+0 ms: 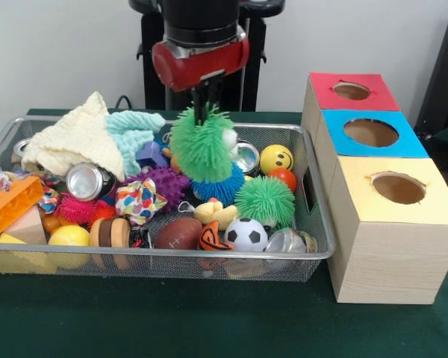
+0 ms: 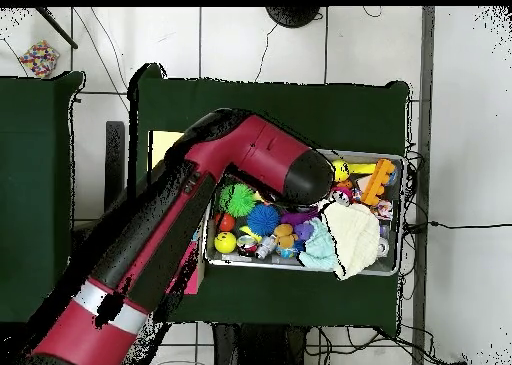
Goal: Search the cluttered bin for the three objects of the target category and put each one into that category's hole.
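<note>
The green spiky toy (image 1: 203,145) hangs above the centre of the wire bin (image 1: 322,246), lifted clear of the clutter, in the upper middle of the front view. The hand (image 1: 202,108) is closed on the top of this toy; its dark fingers descend from the red wrist section and disappear into the spikes. Directly beneath the toy lies a blue spiky ball (image 1: 218,186), and to the lower right of that rests a second green spiky ball (image 1: 264,200). A yellow smiley ball (image 1: 276,158) sits right of the lifted toy, near the bin's right wall. A purple spiky ball (image 1: 167,184) lies left of the blue one. A cream knitted cloth (image 1: 78,139) covers the bin's upper left area, with a silver can (image 1: 88,181) below it. A soccer ball (image 1: 246,234) and a small brown football (image 1: 178,233) lie along the front wall. At the right of the frame, on the green table (image 1: 172,321), stands a wooden box with a red hole panel (image 1: 352,90), a blue hole panel (image 1: 371,133) and a yellow hole panel (image 1: 398,188). In the overhead view, the arm (image 2: 180,231) covers the bin's left portion.
</note>
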